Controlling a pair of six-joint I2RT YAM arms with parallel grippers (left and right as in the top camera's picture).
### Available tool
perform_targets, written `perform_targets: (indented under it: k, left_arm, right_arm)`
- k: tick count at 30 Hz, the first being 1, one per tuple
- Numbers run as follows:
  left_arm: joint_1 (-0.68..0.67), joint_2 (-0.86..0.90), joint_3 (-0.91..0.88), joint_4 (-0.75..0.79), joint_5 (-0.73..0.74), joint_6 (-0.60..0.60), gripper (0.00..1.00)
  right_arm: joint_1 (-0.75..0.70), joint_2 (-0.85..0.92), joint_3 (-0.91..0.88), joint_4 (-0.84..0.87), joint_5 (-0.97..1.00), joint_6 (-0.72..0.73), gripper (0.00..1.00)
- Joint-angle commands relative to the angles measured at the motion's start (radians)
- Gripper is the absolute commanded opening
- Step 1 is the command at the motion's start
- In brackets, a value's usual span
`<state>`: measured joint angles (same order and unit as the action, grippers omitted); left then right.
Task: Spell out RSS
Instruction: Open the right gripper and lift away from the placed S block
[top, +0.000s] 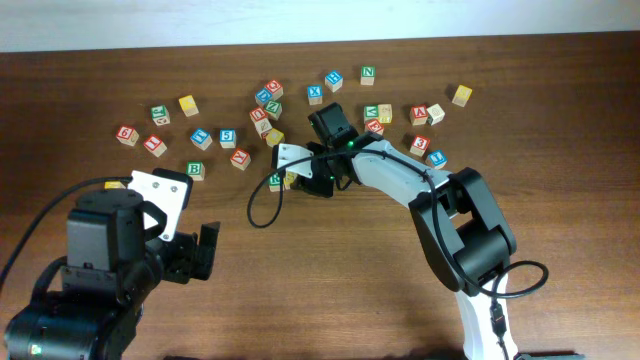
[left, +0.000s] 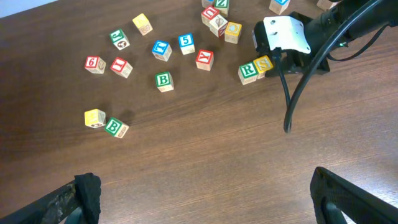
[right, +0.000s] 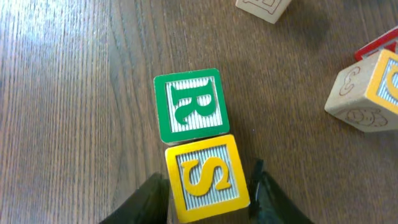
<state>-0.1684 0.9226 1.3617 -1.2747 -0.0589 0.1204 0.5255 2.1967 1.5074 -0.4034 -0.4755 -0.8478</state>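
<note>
The green R cube (right: 191, 104) lies on the table, and a yellow S cube (right: 205, 177) sits right against its side; both also show in the left wrist view, R cube (left: 247, 71) and S cube (left: 263, 63). My right gripper (right: 208, 196) has a finger on each side of that S cube and looks closed on it; in the overhead view the right gripper (top: 296, 178) covers only part of the pair. My left gripper (left: 205, 199) is open and empty over bare wood near the front left (top: 200, 252). I cannot pick out a second S cube.
Several loose letter cubes lie scattered across the back of the table (top: 330, 80). A green B cube (left: 164, 81) and a yellow cube beside another green cube (left: 95, 117) lie left of the pair. A black cable (left: 292, 93) loops off the right arm.
</note>
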Motion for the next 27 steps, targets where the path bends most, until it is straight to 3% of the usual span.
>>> perform_targets:
  k: [1, 8, 27]
  left_arm:
    - [0.005, -0.006, -0.006, 0.002, 0.011, 0.017, 0.99]
    - [0.005, -0.006, -0.006, 0.002, 0.011, 0.017, 0.99]
    - [0.005, -0.006, -0.006, 0.002, 0.011, 0.016, 0.99]
  right_arm:
    - [0.007, 0.020, 0.019, -0.003, 0.001, 0.019, 0.34]
    - [0.007, 0.020, 0.019, -0.004, 0.001, 0.046, 0.27]
    - [0.008, 0.020, 0.019, -0.027, 0.000, 0.072, 0.25]
